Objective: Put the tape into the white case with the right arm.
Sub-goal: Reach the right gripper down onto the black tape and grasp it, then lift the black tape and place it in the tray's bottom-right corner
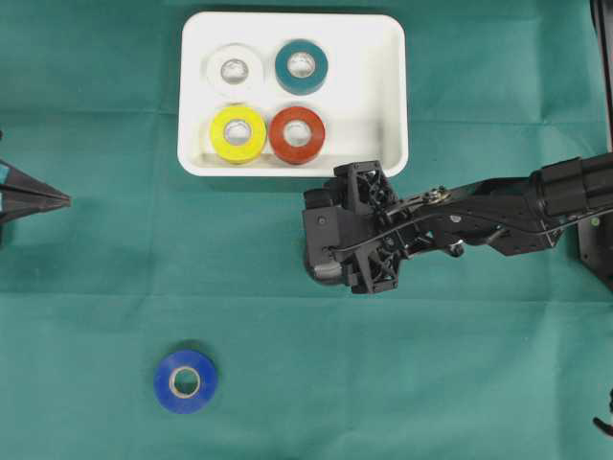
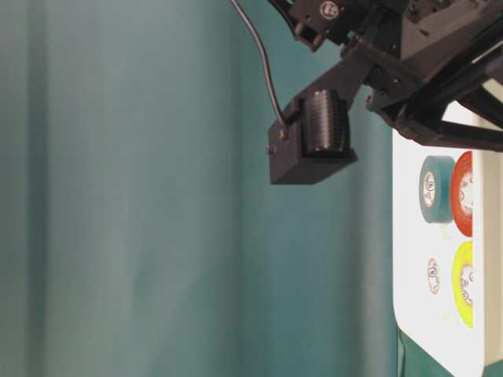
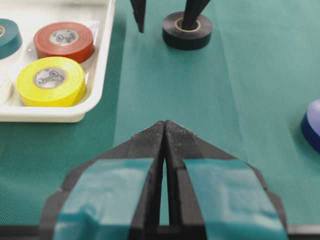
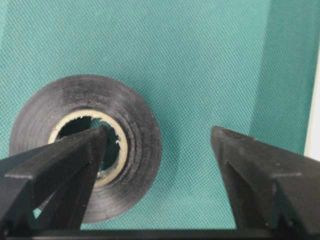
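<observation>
A black tape roll (image 4: 142, 145) lies flat on the green cloth, just in front of the white case (image 1: 383, 96). My all-black right gripper (image 4: 159, 132) is open and low over the roll. Its left finger (image 4: 75, 160) points into the roll's cardboard core and the other finger stands on the cloth outside the roll. The left wrist view shows the same roll (image 3: 187, 31) with one finger of the right gripper (image 3: 165, 27) in its hole. In the overhead view the right arm (image 1: 364, 225) hides the roll. My left gripper (image 3: 164, 125), with teal marks, is shut and empty at the left edge (image 1: 62, 200).
The case (image 3: 75, 112) holds white (image 1: 235, 70), teal (image 1: 302, 65), yellow (image 1: 238, 132) and red (image 1: 297, 134) tape rolls; its right third is bare. A blue tape roll (image 1: 186, 380) lies on the cloth at the front left, also at the right edge of the left wrist view (image 3: 312, 125).
</observation>
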`<move>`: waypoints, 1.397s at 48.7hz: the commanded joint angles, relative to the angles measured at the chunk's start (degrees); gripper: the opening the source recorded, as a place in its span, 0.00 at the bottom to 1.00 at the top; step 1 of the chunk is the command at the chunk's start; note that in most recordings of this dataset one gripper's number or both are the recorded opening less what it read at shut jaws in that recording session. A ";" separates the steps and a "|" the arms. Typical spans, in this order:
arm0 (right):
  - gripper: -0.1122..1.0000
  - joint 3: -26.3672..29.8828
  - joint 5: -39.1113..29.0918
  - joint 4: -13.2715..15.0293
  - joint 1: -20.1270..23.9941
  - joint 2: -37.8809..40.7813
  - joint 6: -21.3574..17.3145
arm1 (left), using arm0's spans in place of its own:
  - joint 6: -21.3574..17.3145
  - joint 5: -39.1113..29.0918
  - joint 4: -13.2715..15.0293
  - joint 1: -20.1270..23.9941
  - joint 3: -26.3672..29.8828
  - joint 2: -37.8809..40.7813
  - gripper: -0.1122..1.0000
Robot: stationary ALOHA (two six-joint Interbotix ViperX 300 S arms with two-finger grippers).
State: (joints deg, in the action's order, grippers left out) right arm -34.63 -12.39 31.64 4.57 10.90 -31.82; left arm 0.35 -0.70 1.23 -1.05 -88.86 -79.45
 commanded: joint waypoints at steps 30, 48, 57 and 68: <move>0.10 2.64 -3.34 -0.18 0.09 -0.79 0.09 | 0.00 0.26 0.18 0.00 0.70 0.44 0.11; 0.10 2.81 -12.66 -1.14 0.79 -9.49 -0.09 | 0.00 0.26 0.09 0.09 0.70 0.44 0.11; 0.10 2.81 -14.24 -1.32 0.79 -10.46 -0.18 | 0.00 0.26 0.18 0.09 0.70 0.44 0.11; 0.10 3.08 -14.15 -1.32 0.09 -10.37 -0.18 | 0.00 0.26 0.09 0.09 0.70 0.44 0.11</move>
State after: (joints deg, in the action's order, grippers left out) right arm -33.05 -26.72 30.32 5.10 2.20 -31.82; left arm 0.35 -0.70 1.23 -1.14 -88.86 -79.45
